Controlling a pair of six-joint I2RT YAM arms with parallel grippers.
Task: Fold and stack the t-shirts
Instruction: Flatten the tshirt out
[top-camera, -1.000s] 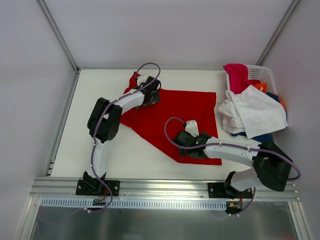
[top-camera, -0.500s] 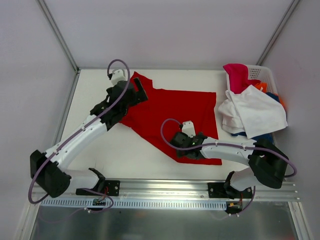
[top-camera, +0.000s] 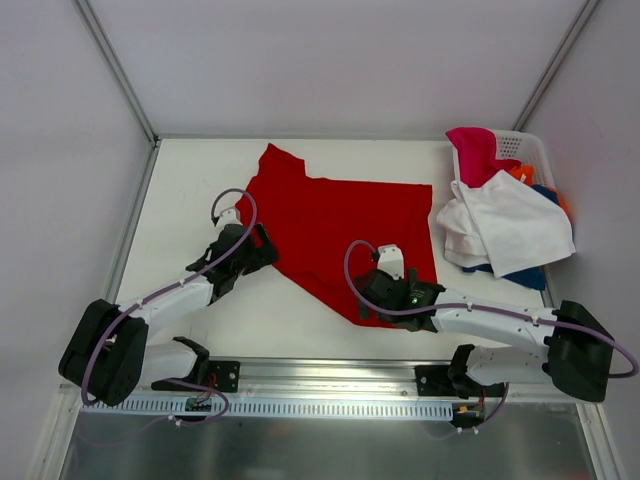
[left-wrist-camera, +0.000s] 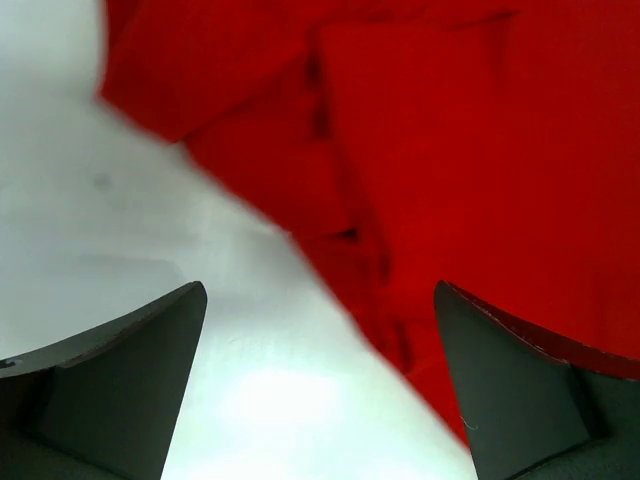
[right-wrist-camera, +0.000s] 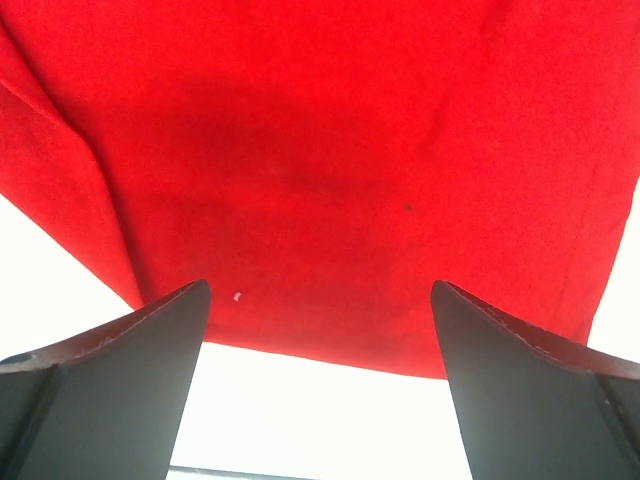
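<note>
The red t-shirt (top-camera: 340, 220) at frame centre looked light and limp. The left gripper (top-camera: 258, 248) and right gripper (top-camera: 370, 297) gaped wide and empty; its edges suited pinching.

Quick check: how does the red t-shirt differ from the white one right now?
The red t-shirt lies spread nearly flat on the table; the white t-shirt is bunched and draped over the basket's front rim. The red t-shirt has the left gripper and right gripper, both open, at its near edges; the white t-shirt has neither near it. Both are plain cloth, neither neatly folded.
</note>
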